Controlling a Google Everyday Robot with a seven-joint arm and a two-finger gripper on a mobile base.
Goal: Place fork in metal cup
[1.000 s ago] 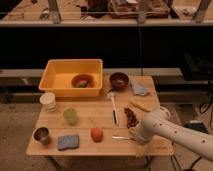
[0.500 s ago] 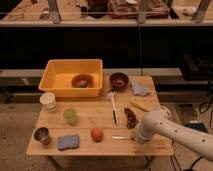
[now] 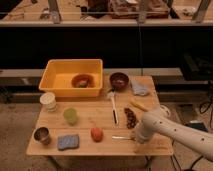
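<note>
Fork (image 3: 121,137) flat near the table's (image 3: 97,116) front edge, long axis left-right, hand (image 3: 136,142) at its right end, grip cannot be told, metal cup (image 3: 41,134) well apart at front-left corner, red ball (image 3: 96,134) between.

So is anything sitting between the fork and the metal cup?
Yes. A reddish round object and a blue sponge lie between the fork and the metal cup. The end effector is right beside the fork, near the table's front edge.
</note>
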